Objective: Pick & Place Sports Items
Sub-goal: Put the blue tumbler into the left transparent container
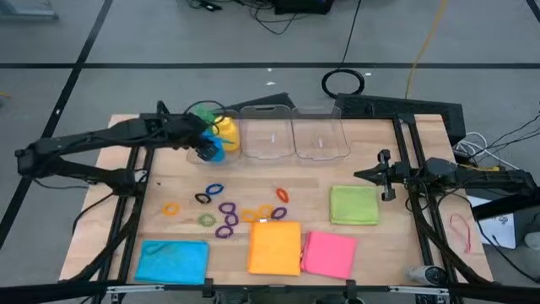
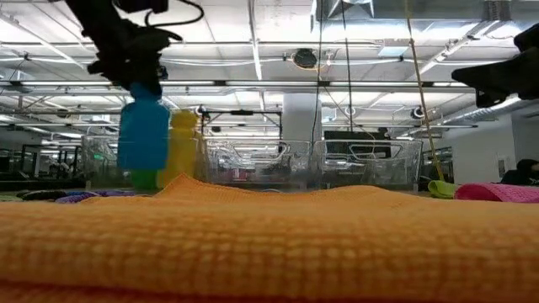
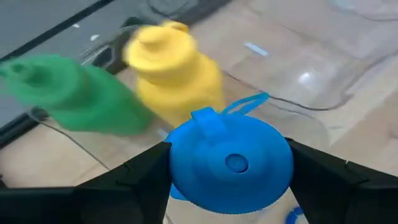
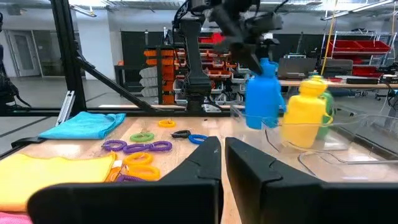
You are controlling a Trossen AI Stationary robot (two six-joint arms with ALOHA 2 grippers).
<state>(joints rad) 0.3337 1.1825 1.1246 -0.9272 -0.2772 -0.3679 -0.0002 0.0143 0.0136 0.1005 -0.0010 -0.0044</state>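
Blue bottle [image 4: 262, 93] hangs clear of the table at its far left, beside the yellow bottle [image 1: 226, 135] and green bottle [image 3: 68, 93]. Left gripper [image 3: 230, 163] is clamped on its cap, fingers [image 3: 134, 174] either side. Judged light, rigid, smooth plastic (could slip), so a cap hold suits. Long axis vertical, cap up. Right gripper [image 4: 222, 163] waits at the table's right edge, fingers nearly together.
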